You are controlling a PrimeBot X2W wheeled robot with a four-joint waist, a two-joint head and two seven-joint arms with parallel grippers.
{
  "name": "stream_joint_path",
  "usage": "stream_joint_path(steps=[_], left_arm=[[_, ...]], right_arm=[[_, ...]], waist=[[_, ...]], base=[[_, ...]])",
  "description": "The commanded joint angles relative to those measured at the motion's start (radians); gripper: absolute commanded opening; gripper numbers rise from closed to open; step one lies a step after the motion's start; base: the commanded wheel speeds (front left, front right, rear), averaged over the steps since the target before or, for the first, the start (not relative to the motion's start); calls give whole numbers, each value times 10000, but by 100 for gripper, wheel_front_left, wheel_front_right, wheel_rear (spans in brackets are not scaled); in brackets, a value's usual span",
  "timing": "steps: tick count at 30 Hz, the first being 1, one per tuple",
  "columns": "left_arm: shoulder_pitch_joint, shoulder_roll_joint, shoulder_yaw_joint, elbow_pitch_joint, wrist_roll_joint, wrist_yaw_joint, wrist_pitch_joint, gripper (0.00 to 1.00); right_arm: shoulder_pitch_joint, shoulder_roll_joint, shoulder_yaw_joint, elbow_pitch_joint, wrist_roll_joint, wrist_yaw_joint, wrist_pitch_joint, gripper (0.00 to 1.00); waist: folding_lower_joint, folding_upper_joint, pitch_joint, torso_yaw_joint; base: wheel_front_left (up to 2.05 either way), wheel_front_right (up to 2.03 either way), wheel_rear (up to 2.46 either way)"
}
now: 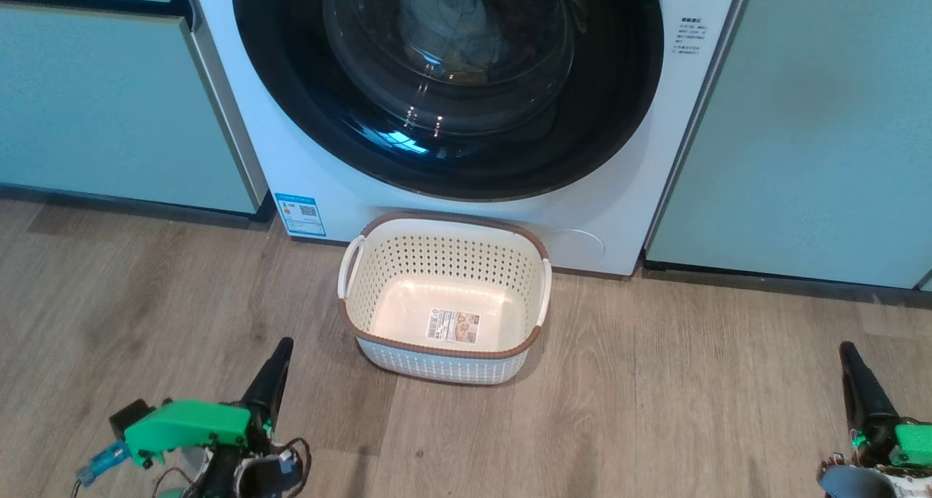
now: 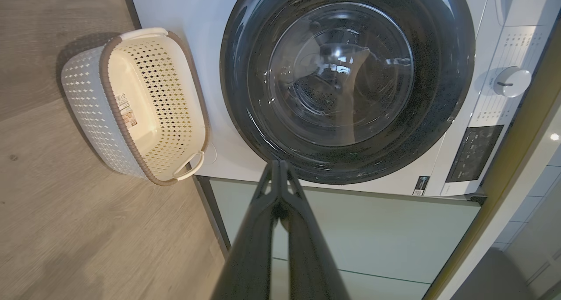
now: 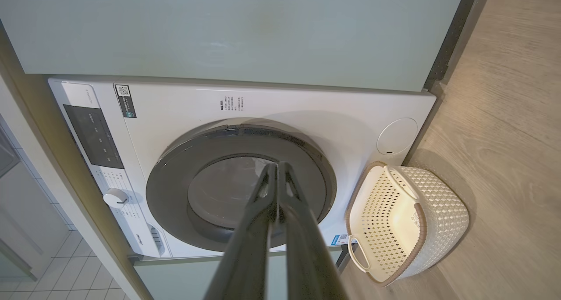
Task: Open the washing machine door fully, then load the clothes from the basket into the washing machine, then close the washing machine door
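Note:
The white washing machine (image 1: 604,214) stands ahead, and its round black door (image 1: 451,83) lies flat against the front. Behind the glass porthole I make out pale clothes (image 1: 451,25) in the drum. The cream basket (image 1: 408,309) sits on the floor right in front of the machine, with just a label sticker on its bottom. My left gripper (image 1: 280,349) is low at the left, shut and holding nothing. My right gripper (image 1: 848,352) is low at the right, also shut and holding nothing. The left wrist view shows the door (image 2: 346,80) and the basket (image 2: 131,102) beyond the shut fingers (image 2: 271,190).
Pale green cabinet panels flank the machine on the left (image 1: 109,105) and right (image 1: 815,134). Wood floor (image 1: 655,396) stretches between me and the basket. A control dial (image 2: 510,81) sits on the machine's top panel.

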State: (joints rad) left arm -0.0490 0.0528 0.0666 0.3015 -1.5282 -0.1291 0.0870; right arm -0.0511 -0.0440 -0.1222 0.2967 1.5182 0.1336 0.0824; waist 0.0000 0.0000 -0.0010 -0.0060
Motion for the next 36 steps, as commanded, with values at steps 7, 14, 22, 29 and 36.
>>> stream_joint_path(steps=[7, 14, 22, 29, 36], left_arm=[[-590, -26, 475, -566, -802, -16, 265, 0], [-590, -26, 474, -566, -802, -16, 265, 0], [-590, -26, 474, -566, -803, -16, 265, 0], [-590, -26, 474, -566, -803, -16, 264, 0], [-590, -26, 473, -566, -803, -16, 264, 0]], right_arm=[[-569, -62, 85, -520, 904, -29, 309, 0], [-569, -62, 85, -520, 905, -29, 308, 0], [-569, -62, 85, -520, 905, -29, 308, 0], [-569, -62, 85, -520, 905, -29, 308, 0], [-569, -62, 85, -520, 905, -29, 308, 0]], waist=[[0, 0, 41, 60], [0, 0, 41, 60], [0, 0, 41, 60], [0, 0, 41, 60], [0, 0, 41, 60]], base=[[0, 0, 0], [0, 0, 0], [0, 0, 0], [0, 0, 0], [0, 0, 0]])
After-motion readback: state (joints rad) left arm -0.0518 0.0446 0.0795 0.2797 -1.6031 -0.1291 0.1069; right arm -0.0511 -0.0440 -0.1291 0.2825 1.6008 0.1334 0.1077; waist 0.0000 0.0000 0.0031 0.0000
